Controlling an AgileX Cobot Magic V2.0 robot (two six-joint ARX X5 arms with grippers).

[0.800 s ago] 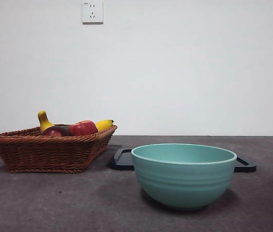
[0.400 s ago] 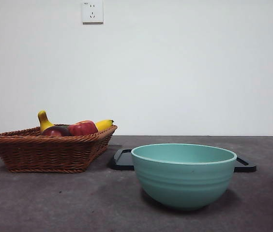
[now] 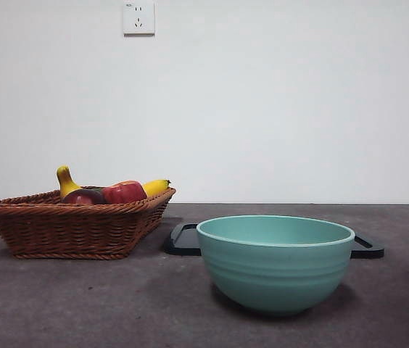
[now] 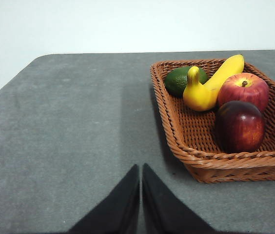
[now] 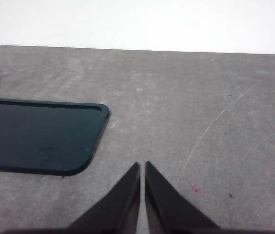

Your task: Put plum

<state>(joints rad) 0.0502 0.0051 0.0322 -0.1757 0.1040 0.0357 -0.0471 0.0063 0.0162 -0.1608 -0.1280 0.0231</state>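
The plum [image 4: 240, 126], dark maroon and glossy, lies in a brown wicker basket [image 4: 176, 139] beside a brighter red apple [image 4: 243, 88]. In the front view the plum [image 3: 83, 196] peeks over the basket [image 3: 74, 228] rim at the left. My left gripper [image 4: 141, 168] is shut and empty, hovering over bare table short of the basket. Over grey table, my right gripper [image 5: 142, 165] is likewise shut and empty, near a dark tray's corner. Neither arm shows in the front view.
The basket also holds a yellow banana [image 4: 210, 85], an avocado [image 4: 181, 79] and the apple [image 3: 124, 191]. A teal bowl [image 3: 275, 262] stands in front at centre right. A black flat tray [image 5: 37, 141] lies behind it, its edge [image 3: 184, 241] visible in the front view.
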